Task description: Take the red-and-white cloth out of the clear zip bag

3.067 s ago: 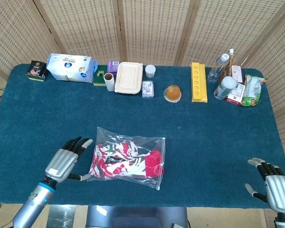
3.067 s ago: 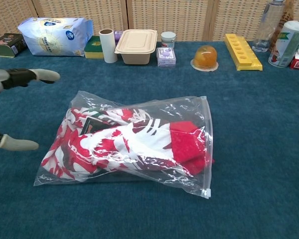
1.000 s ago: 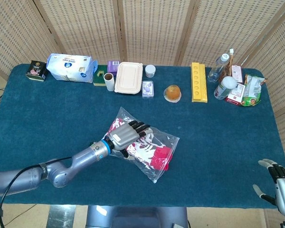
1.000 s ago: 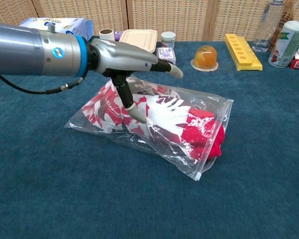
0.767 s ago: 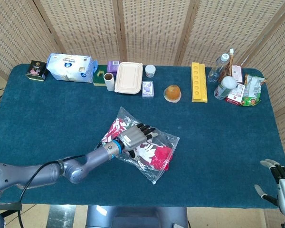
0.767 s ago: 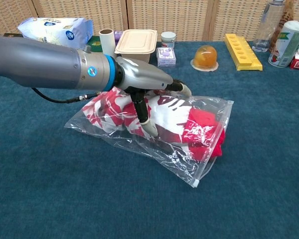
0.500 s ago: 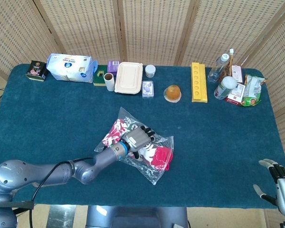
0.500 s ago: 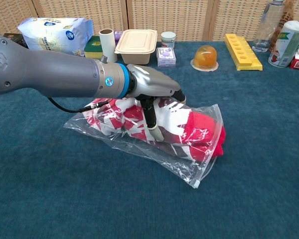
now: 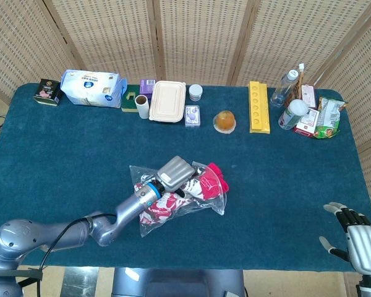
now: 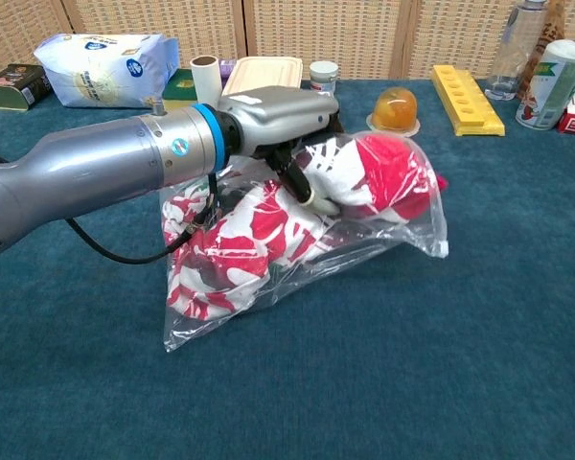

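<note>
A red-and-white patterned cloth (image 10: 268, 225) fills a clear zip bag (image 10: 211, 311) on a teal-blue bench (image 10: 460, 345), in front and to the left of a yellow tray (image 9: 258, 106).

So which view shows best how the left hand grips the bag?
The chest view: the left hand is close, its fingers curled into the bag over the cloth. The head view shows only the hand's back, small, from above.

Cloth (image 10: 259, 230) inside bag (image 10: 402, 225), mid-table (image 9: 278, 179)
</note>
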Available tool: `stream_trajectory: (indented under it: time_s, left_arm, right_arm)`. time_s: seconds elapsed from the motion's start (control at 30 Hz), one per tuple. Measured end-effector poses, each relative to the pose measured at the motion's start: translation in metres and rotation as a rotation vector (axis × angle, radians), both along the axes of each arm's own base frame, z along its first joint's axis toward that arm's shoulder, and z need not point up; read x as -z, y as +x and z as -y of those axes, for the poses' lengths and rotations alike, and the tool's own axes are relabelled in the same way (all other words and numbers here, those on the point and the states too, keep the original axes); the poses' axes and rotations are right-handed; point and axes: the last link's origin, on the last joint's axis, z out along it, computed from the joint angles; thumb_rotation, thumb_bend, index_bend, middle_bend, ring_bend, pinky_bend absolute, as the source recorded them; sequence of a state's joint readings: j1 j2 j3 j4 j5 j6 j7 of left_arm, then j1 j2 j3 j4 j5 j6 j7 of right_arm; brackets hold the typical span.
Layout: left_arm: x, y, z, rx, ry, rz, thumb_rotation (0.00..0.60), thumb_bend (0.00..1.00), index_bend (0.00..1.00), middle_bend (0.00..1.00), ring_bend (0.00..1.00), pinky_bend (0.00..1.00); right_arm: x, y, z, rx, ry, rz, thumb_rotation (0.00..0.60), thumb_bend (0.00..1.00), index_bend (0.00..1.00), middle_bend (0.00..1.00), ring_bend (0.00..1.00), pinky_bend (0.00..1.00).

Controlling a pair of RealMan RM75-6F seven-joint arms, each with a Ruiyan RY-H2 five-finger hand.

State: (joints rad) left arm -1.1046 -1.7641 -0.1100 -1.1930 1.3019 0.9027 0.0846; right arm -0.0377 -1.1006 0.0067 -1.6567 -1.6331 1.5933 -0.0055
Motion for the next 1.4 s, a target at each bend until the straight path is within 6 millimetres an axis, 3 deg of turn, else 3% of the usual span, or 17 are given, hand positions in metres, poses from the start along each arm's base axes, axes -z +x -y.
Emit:
stream_trajectory:
  time_s: [0.2,0.43,0.77,1.13,1.4]
  left_arm:
    - [-0.027,-0.007,-0.003,0.085,0.044,0.277,0.6,0.33,0.82,0.68,0.64,0.7]
    - [-0.055,-0.019,-0.001,0.284,0.114,0.438,0.6,0.32,0.82,0.68,0.64,0.68]
    - [-0.041,-0.028,0.013,0.419,0.062,0.422,0.6,0.32,0.82,0.68,0.64,0.68]
    - [-0.032,-0.019,0.014,0.466,0.075,0.401,0.6,0.33,0.82,0.68,0.64,0.67]
    - [-0.027,-0.014,0.013,0.475,0.083,0.4,0.6,0.33,0.82,0.68,0.64,0.67]
  right_arm:
    - [-0.002,0.008,0.012,-0.038,0.027,-0.002,0.6,0.25,0.26,0.32,0.36,0.38]
    - [-0.007,0.028,0.04,-0.139,0.046,0.044,0.6,0.23,0.27,0.35,0.43,0.42]
    - [-0.007,0.063,0.071,-0.303,0.035,0.134,0.6,0.21,0.31,0.4,0.53,0.5]
    - [0.007,0.101,0.091,-0.372,0.206,0.197,0.6,0.17,0.33,0.4,0.52,0.5]
    - [0.011,0.119,0.095,-0.394,0.274,0.241,0.6,0.16,0.33,0.4,0.53,0.51]
